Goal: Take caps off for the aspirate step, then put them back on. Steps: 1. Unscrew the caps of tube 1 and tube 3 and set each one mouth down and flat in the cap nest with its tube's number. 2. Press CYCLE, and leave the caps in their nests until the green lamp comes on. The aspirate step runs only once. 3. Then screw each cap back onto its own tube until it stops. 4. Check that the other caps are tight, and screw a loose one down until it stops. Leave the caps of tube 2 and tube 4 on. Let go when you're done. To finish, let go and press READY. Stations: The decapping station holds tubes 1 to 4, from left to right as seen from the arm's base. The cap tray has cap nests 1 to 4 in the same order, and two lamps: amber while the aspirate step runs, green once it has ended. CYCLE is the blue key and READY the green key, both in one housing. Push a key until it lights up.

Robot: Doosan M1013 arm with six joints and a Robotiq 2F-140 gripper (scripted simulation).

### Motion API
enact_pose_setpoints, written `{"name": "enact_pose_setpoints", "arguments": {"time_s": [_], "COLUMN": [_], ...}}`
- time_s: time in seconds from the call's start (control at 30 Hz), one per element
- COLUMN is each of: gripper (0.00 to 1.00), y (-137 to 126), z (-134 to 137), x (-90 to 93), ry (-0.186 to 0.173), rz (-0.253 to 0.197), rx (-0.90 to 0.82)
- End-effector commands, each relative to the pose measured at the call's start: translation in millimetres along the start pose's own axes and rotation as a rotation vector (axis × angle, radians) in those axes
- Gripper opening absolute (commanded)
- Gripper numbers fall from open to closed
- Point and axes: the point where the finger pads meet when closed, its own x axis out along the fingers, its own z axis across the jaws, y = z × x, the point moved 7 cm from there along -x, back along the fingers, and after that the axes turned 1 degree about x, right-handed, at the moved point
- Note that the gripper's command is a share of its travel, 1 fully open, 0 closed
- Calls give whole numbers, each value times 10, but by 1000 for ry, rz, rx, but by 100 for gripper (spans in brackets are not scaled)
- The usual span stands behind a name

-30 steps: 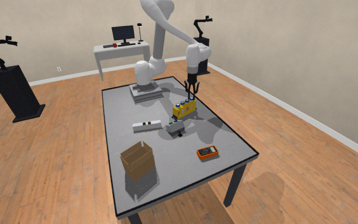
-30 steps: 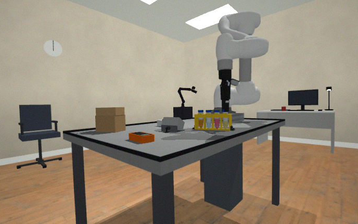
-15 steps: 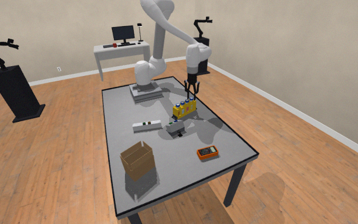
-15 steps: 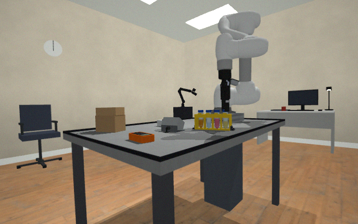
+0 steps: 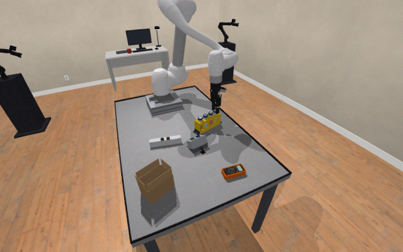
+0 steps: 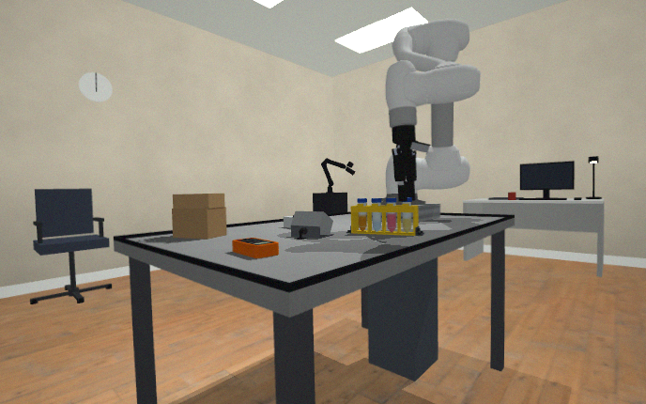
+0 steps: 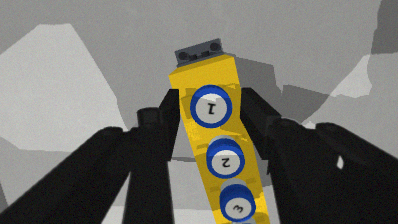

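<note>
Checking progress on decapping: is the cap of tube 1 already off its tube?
No, the numbered blue cap 1 sits on its tube in the yellow station.

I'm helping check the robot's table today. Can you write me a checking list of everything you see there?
Surface: grey table, shadows across it.
Job's things: yellow decapping station, caps 1, 2 and 3 on; white cap tray; grey key housing.
Clutter: cardboard box, orange meter.
Grippers: gripper open, straddling cap 1, holding nothing.
Cables: nothing seen.
Surroundings: desk with monitor, office chair, camera stands.
</note>
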Motion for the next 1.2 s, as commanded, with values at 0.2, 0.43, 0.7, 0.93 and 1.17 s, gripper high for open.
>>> {"name": "enact_pose_setpoints", "arguments": {"time_s": [0.2,0.43,0.7,0.93,1.17], "gripper": [41,30,30,30,30], "y": [27,26,26,27,27], "z": [-5,-5,-5,-5,-5], "x": [-6,-6,-6,-8,-9], "ry": [-16,-16,-16,-11,-7], "rz": [-31,-30,-31,-33,-34], "rx": [266,266,266,-33,-283]}}
